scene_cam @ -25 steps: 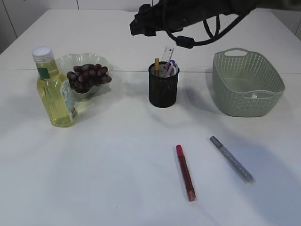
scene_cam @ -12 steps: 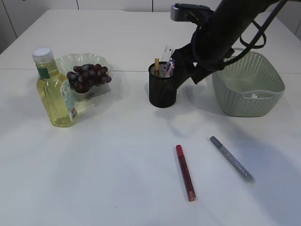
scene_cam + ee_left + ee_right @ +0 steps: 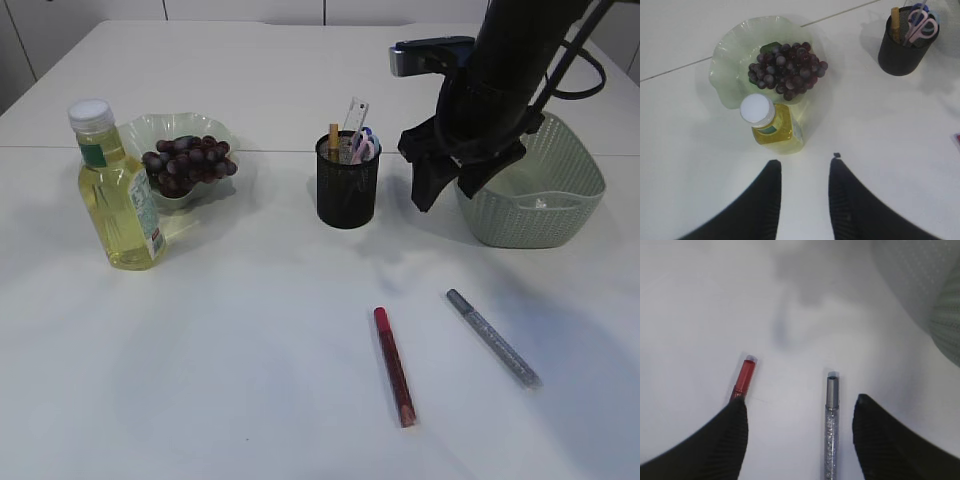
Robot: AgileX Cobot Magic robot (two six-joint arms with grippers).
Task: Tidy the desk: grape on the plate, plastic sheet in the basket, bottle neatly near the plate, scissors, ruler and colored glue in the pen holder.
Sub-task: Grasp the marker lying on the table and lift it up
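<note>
Your right hand (image 3: pixel 445 190) hangs above the worktop (image 3: pixel 250 350) with its jaws spread wide and nothing between them, just at 9 o'clock of the basket (image 3: pixel 527 175). Below it lie the silver glitter glue (image 3: pixel 493 338) and, at its 9 o'clock, the red glue (image 3: pixel 394 366), apart from each other. The pen holder (image 3: pixel 348 186) carries scissors (image 3: pixel 362 143) and ruler (image 3: pixel 353 118). Your left hand (image 3: pixel 802 192) is partly open and empty, with the bottle (image 3: pixel 771 125) at its 12 o'clock, touching the plate (image 3: pixel 727 70) of grapes (image 3: pixel 786 70).
</note>
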